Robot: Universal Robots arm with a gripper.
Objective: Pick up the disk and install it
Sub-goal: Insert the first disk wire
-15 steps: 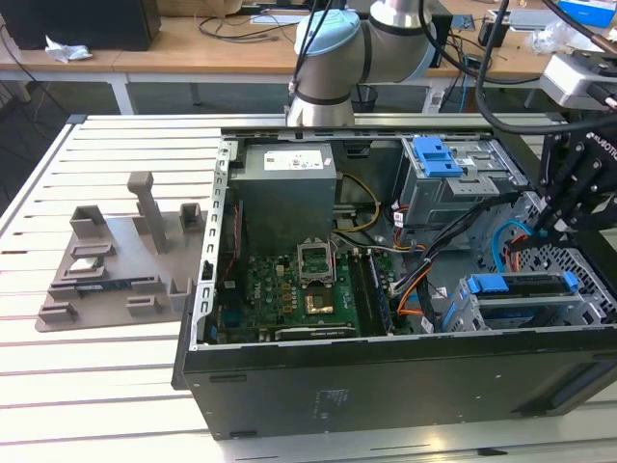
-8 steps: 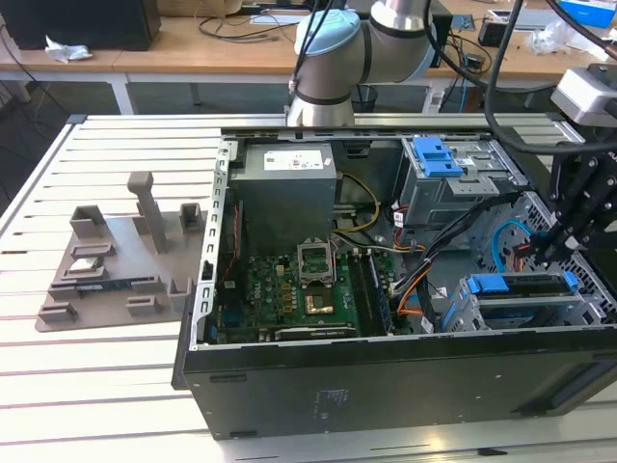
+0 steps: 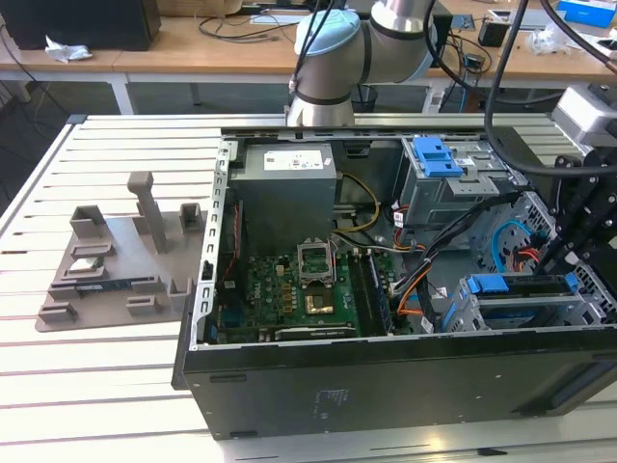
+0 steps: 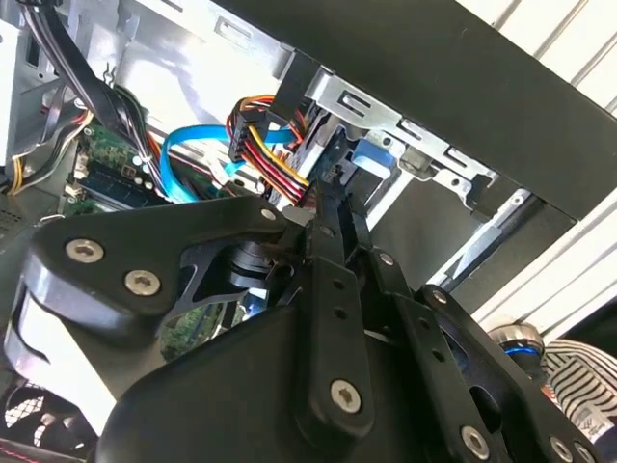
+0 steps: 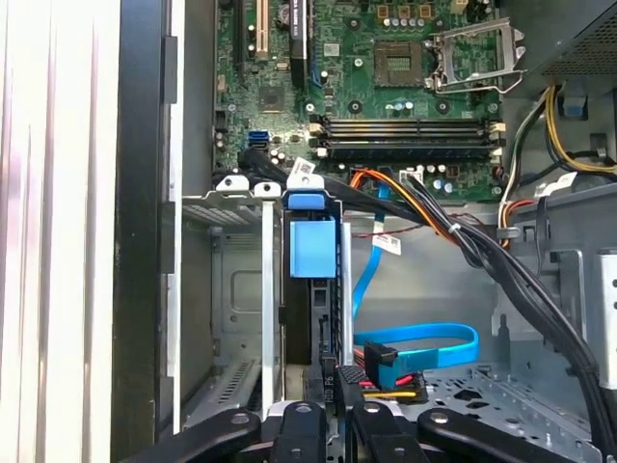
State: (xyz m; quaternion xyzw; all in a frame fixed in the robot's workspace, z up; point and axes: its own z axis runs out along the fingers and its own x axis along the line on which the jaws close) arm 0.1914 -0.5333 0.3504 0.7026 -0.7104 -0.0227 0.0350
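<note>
The disk [image 3: 525, 307] sits in the grey drive cage [image 3: 463, 309] at the front of the open computer case, on the exterior view's right, with its blue rail [image 3: 521, 286] along the top. In the first wrist view the disk [image 5: 310, 328] shows edge-on in the cage slot, and its blue tab [image 5: 311, 246] faces the motherboard. My gripper [image 3: 551, 265] hangs over the disk's outer end. Its black fingers [image 5: 333, 386] are shut together at that end, seemingly with nothing between them. In the second wrist view the fingertips [image 4: 337, 207] point at the blue tab [image 4: 371, 159].
Orange, yellow and black cables [image 5: 424, 207] and a blue data cable [image 5: 424, 338] run beside the cage. A second cage with a blue latch [image 3: 434, 154] and the grey power-supply box [image 3: 287, 188] stand at the back. A grey fixture [image 3: 120, 256] lies on the slatted table on the exterior view's left.
</note>
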